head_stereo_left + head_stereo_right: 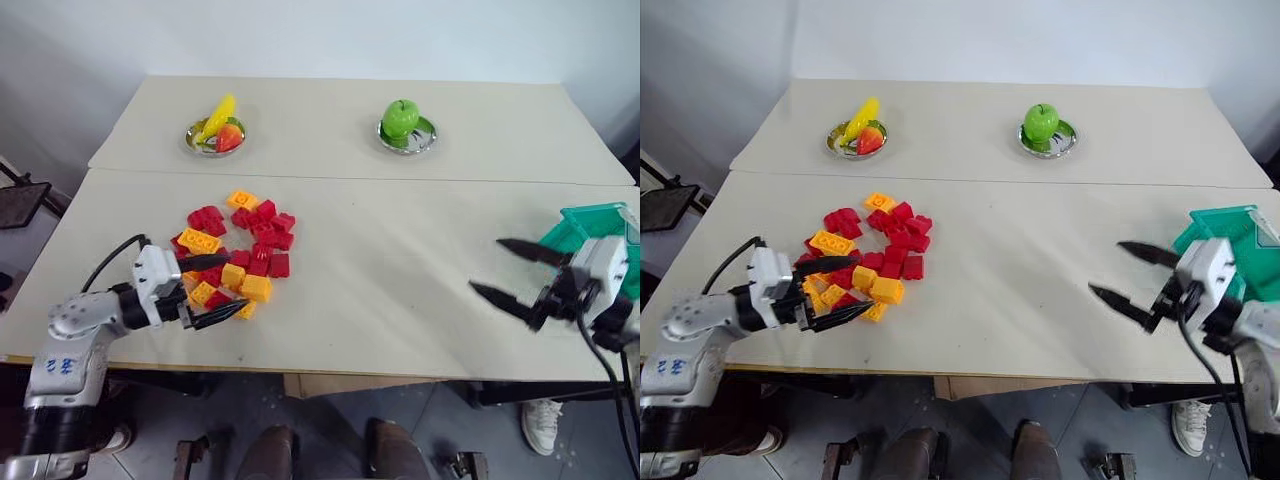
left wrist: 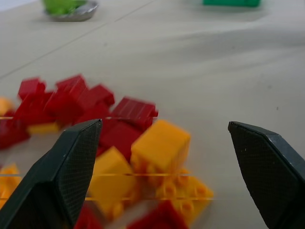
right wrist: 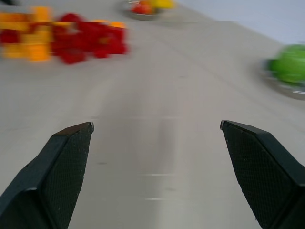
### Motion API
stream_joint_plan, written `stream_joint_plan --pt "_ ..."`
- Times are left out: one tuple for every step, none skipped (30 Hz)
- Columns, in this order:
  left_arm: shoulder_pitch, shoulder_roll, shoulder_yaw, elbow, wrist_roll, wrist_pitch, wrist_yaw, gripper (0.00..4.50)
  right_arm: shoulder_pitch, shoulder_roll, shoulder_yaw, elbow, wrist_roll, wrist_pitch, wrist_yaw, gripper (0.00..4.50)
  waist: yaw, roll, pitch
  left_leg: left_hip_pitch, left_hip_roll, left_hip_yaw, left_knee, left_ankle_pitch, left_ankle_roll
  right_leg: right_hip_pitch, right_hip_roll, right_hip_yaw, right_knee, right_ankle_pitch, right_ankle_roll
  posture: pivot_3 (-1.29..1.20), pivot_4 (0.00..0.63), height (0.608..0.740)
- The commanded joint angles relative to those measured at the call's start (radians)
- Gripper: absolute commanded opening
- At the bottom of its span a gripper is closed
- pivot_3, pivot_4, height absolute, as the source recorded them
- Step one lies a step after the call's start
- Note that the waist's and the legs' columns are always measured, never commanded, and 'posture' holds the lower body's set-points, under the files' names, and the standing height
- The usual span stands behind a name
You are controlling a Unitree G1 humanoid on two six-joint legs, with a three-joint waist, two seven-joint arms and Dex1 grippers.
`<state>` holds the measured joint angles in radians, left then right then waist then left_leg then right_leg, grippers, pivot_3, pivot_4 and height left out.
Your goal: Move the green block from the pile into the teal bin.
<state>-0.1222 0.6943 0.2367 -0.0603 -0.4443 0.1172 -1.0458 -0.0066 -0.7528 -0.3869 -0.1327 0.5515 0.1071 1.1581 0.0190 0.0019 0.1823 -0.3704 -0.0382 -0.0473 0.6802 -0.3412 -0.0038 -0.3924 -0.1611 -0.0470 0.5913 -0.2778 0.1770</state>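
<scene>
The pile (image 1: 235, 250) lies on the near-left part of the counter (image 1: 400, 260) — red, orange and yellow bricks only. No green block can be made out among them, nor in the part of the teal bin (image 1: 590, 225) that shows at the counter's right edge; the bin's inside is mostly hidden behind the right arm, so the block's place cannot be told.

Left claw (image 1: 222, 290): fingers spread wide, nothing between them, pointing level and inward, its tips at the near edge of the pile. In the left wrist view an orange brick (image 2: 159, 145) sits between the two open fingers (image 2: 71, 162), untouched.

Right claw (image 1: 510, 270): fingers spread wide and empty, pointing level toward the counter's middle, just in front of the bin and well apart from the pile.

Governing relation — the pile is directly ahead of the left claw; the bin is beside the right claw. The left arm is the nearer to any brick in the pile, the right arm the nearer to the bin.

Judgement: with both claws empty and no green brick in the pile, the transfer is probably complete.
</scene>
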Motion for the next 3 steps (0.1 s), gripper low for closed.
stream_joint_plan --pt "0.072 0.002 0.092 -0.060 -0.005 -0.032 0.058 4.50 0.061 0.007 0.019 -0.019 0.006 -0.057 0.072 4.47 0.002 0.000 0.000 0.000 0.000 0.000 0.000 0.000 0.000 0.000 0.000 0.000 0.000 0.000 0.000 0.00 0.150 0.740" --pt "0.094 -0.001 0.107 -0.068 -0.014 -0.033 0.063 4.50 0.074 0.009 0.028 -0.013 0.004 -0.068 0.085 4.47 0.002 0.000 0.000 0.000 0.000 0.000 0.000 -0.001 -0.001 0.000 0.000 0.000 0.000 0.000 0.000 0.00 0.150 0.740" --pt "0.115 -0.001 0.118 -0.078 -0.006 -0.036 0.077 4.50 0.080 0.012 0.032 -0.004 0.000 -0.077 0.086 4.47 0.002 0.000 0.000 0.000 0.000 0.000 0.000 -0.001 -0.001 0.000 0.000 0.000 0.000 0.000 0.000 0.00 0.150 0.740"
